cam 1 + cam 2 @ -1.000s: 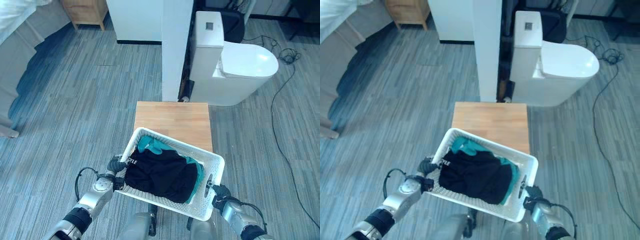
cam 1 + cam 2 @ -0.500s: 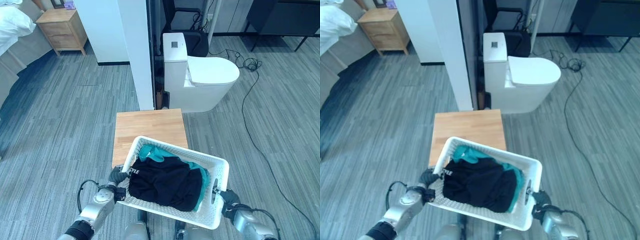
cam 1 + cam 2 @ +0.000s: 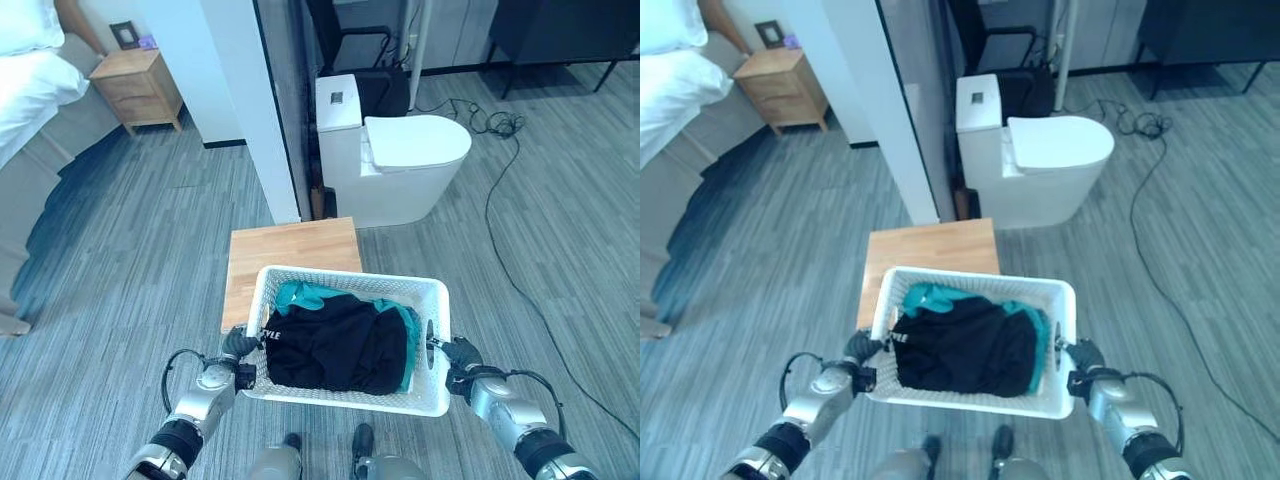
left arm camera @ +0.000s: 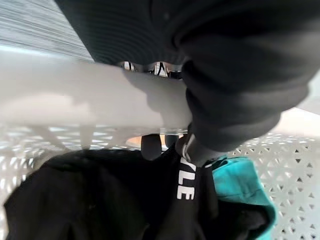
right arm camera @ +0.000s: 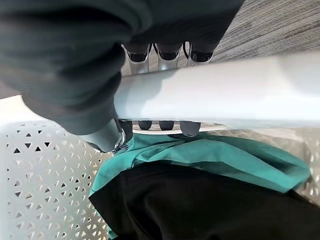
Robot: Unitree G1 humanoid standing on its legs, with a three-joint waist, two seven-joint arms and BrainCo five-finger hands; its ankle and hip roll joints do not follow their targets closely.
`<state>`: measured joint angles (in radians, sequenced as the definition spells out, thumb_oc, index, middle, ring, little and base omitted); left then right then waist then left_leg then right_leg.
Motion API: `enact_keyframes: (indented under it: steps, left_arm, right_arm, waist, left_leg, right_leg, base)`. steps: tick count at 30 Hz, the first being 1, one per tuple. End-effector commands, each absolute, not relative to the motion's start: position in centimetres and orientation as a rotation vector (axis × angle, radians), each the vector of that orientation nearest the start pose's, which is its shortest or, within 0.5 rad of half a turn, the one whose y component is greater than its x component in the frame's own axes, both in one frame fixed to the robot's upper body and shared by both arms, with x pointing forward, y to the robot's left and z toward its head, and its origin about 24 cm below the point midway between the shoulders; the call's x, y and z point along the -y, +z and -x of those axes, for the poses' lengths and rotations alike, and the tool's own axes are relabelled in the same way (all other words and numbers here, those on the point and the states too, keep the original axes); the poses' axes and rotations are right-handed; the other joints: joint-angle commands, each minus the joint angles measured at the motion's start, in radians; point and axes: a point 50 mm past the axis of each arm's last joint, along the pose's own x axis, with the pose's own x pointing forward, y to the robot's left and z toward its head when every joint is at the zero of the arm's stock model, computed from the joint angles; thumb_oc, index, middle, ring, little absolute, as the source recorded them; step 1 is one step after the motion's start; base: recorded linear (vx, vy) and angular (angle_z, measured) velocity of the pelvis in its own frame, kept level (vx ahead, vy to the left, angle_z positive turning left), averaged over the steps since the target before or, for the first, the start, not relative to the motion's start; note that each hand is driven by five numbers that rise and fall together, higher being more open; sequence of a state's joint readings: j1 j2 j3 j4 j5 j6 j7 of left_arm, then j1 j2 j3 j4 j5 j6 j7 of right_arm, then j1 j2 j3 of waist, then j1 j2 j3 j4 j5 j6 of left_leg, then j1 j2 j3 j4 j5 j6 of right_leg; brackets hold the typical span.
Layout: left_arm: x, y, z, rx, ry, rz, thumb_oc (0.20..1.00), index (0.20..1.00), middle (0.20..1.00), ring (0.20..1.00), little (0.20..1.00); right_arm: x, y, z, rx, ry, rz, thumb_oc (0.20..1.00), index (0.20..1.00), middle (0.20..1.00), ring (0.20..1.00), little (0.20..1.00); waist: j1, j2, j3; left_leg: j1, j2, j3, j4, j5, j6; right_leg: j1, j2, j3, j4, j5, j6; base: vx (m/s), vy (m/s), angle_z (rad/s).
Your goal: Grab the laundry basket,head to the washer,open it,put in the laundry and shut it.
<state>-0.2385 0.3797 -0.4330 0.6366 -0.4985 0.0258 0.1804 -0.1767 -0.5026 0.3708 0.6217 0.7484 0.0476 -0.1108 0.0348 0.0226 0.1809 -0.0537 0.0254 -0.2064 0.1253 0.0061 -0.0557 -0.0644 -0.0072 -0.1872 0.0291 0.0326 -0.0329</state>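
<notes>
You've got the basket lifted and carried at waist height, clear of the wooden table in front of it. Left hand is curled round the left rim handle; the left wrist view shows fingers wrapped over the rim. Right hand is clamped on the right rim handle, fingertips hooked under the rim in the right wrist view. Both holds look solid.

The laundry, a black garment over a teal one, sits heaped inside, with nothing hanging over the edge.

Risks from here, as I judge them:
- No washer in view, so you'll have to turn and walk. If one arm drops, the basket tilts and the heap slides to the low side or spills out.
- The holds are on rim handles only. A jerky step could rock the basket on the fingers.
- The table is just ahead, with the white pillar and toilet beyond. Clip any of them with the basket's front edge and you could lose a handle.
- A black cable runs along the floor to your right, so mind your footing if you head that way.
</notes>
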Motion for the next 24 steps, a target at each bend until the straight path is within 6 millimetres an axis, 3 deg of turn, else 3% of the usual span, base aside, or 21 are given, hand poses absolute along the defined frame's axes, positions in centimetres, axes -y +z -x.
enact_keyframes:
  steps: [1, 6, 8, 9, 13, 16, 19, 20, 22, 24]
  left_arm:
    - [-12.8, -4.9, -25.5, -0.486, -0.340, -0.095, 0.200, 0.200, 0.200, 0.200, 0.200]
    - [-13.3, -4.1, -26.2, -0.449, -0.328, -0.098, 0.200, 0.200, 0.200, 0.200, 0.200]
    - [-13.3, -4.1, -26.2, -0.449, -0.328, -0.098, 0.200, 0.200, 0.200, 0.200, 0.200]
    - [-13.5, -4.0, -26.3, -0.443, -0.321, -0.100, 0.200, 0.200, 0.200, 0.200, 0.200]
    - [-14.0, -4.1, -26.3, -0.449, -0.306, -0.116, 0.200, 0.200, 0.200, 0.200, 0.200]
    - [-14.8, -4.0, -26.4, -0.448, -0.276, -0.116, 0.200, 0.200, 0.200, 0.200, 0.200]
    - [-15.1, -4.0, -26.4, -0.452, -0.280, -0.119, 0.200, 0.200, 0.200, 0.200, 0.200]
    - [-15.1, -4.0, -26.4, -0.452, -0.280, -0.122, 0.200, 0.200, 0.200, 0.200, 0.200]
    - [-15.1, -4.0, -26.4, -0.456, -0.275, -0.120, 0.200, 0.200, 0.200, 0.200, 0.200]
    - [-15.4, -3.9, -26.5, -0.450, -0.254, -0.103, 0.200, 0.200, 0.200, 0.200, 0.200]
  right_arm:
    - [18.0, 1.3, -30.0, -0.254, 0.116, -0.289, 0.200, 0.200, 0.200, 0.200, 0.200]
    - [17.2, 1.2, -29.9, -0.259, 0.127, -0.301, 0.200, 0.200, 0.200, 0.200, 0.200]
    - [17.2, 1.2, -29.9, -0.259, 0.126, -0.301, 0.200, 0.200, 0.200, 0.200, 0.200]
    - [16.9, 1.3, -29.9, -0.254, 0.132, -0.312, 0.200, 0.200, 0.200, 0.200, 0.200]
    - [16.1, 1.3, -30.0, -0.253, 0.149, -0.322, 0.200, 0.200, 0.200, 0.200, 0.200]
    - [15.2, 1.6, -30.3, -0.249, 0.176, -0.313, 0.200, 0.200, 0.200, 0.200, 0.200]
    - [15.4, 1.0, -29.7, -0.271, 0.186, -0.307, 0.200, 0.200, 0.200, 0.200, 0.200]
    - [15.5, 0.7, -29.5, -0.279, 0.182, -0.311, 0.200, 0.200, 0.200, 0.200, 0.200]
    - [15.3, 0.5, -29.3, -0.287, 0.187, -0.314, 0.200, 0.200, 0.200, 0.200, 0.200]
    - [15.0, 0.0, -29.3, -0.307, 0.185, -0.321, 0.200, 0.200, 0.200, 0.200, 0.200]
  waist:
    - [-0.002, -0.013, -0.037]
    - [-0.007, -0.008, -0.016]
    - [-0.005, -0.008, -0.016]
    - [-0.008, -0.009, -0.015]
    - [-0.008, -0.013, -0.014]
    - [0.011, -0.014, -0.008]
    - [0.020, -0.018, -0.022]
    - [0.041, -0.022, -0.039]
    - [0.052, -0.026, -0.048]
    - [0.096, -0.024, -0.063]
  left_leg:
    - [-0.035, -0.055, 0.051, 0.048, -0.052, 0.028]
    - [-0.037, -0.110, 0.121, 0.000, -0.065, 0.074]
    - [-0.037, -0.110, 0.123, -0.001, -0.064, 0.074]
    - [-0.033, -0.122, 0.147, -0.016, -0.065, 0.083]
    - [-0.026, -0.130, 0.185, -0.032, -0.067, 0.093]
    - [-0.020, -0.110, 0.236, -0.033, -0.068, 0.097]
    - [-0.020, -0.100, 0.264, -0.046, -0.057, 0.112]
    - [-0.027, -0.091, 0.288, -0.053, -0.050, 0.114]
    - [-0.028, -0.088, 0.303, -0.056, -0.050, 0.111]
    - [-0.030, -0.063, 0.370, -0.064, -0.040, 0.108]
  right_leg:
    - [0.007, -0.054, 0.086, 0.010, 0.002, 0.127]
    - [-0.086, -0.130, 0.160, 0.040, 0.067, 0.193]
    - [-0.087, -0.130, 0.162, 0.041, 0.067, 0.193]
    - [-0.101, -0.153, 0.177, 0.032, 0.093, 0.212]
    - [-0.123, -0.177, 0.185, 0.023, 0.125, 0.233]
    - [-0.141, -0.200, 0.083, 0.061, 0.116, 0.234]
    - [-0.106, -0.147, 0.046, 0.170, 0.030, 0.202]
    - [-0.084, -0.135, -0.012, 0.207, -0.009, 0.192]
    - [-0.064, -0.134, -0.045, 0.194, -0.021, 0.190]
    - [-0.016, -0.159, -0.187, 0.224, -0.059, 0.188]
  base:
    - [-0.07, 0.336, -0.14]
    - [-0.10, 0.338, -0.34]
    - [-0.04, 0.179, -0.67]
    - [-0.04, 0.172, -0.35]
    - [-0.06, 0.218, -0.49]
    - [-0.05, 0.092, -0.71]
    - [-0.10, 0.134, -0.38]
    - [-0.08, 0.064, -0.64]
    - [-0.06, 0.026, -0.68]
    - [-0.12, 0.045, -0.84]
